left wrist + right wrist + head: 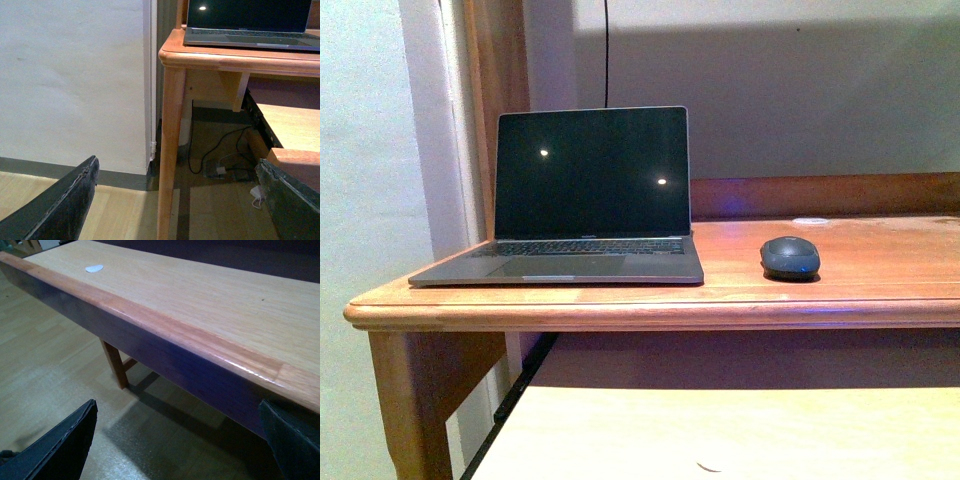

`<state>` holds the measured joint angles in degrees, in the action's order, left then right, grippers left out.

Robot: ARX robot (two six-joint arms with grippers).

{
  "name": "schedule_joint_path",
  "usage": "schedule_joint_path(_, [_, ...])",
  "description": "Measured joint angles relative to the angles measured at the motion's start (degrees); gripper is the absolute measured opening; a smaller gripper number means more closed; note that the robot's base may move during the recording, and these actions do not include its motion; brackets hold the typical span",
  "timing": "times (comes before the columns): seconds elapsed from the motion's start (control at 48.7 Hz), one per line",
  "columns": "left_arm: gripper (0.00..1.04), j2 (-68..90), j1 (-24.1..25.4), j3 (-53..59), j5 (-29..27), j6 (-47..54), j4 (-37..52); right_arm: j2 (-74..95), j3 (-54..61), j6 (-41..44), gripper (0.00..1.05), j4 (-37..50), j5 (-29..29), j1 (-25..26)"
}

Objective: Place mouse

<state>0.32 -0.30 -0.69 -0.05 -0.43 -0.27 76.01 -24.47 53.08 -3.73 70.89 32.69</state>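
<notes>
Broadly, a wooden desk fills the front view, with an open laptop left of centre. Neither arm shows there. In the wrist views, the left gripper and the right gripper each have their jaws spread wide, holding nothing, and neither view shows the mouse. The mouse sits right of centre on the desk — its long axis apparently across the frame — so it is likely nearer the right arm.
</notes>
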Motion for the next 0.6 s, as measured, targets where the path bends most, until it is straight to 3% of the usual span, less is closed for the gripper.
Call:
schedule_joint_path(0.205, [0.97, 0.0, 0.0, 0.0, 0.0, 0.0, 0.0, 1.3, 5.4, -17.9, 0.97, 24.9, -7.2, -8.8])
schedule_joint_path(0.349, [0.97, 0.0, 0.0, 0.0, 0.0, 0.0, 0.0, 4.3, 6.3, -26.5, 0.97, 37.1, -12.7, -14.4])
schedule_joint_path(0.472, [0.97, 0.0, 0.0, 0.0, 0.0, 0.0, 0.0, 10.1, 5.4, -36.1, 0.97, 50.6, -21.3, -21.7])
schedule_joint_path(0.595, [0.97, 0.0, 0.0, 0.0, 0.0, 0.0, 0.0, 14.9, 2.4, -42.2, 0.97, 57.6, -29.9, -28.2])
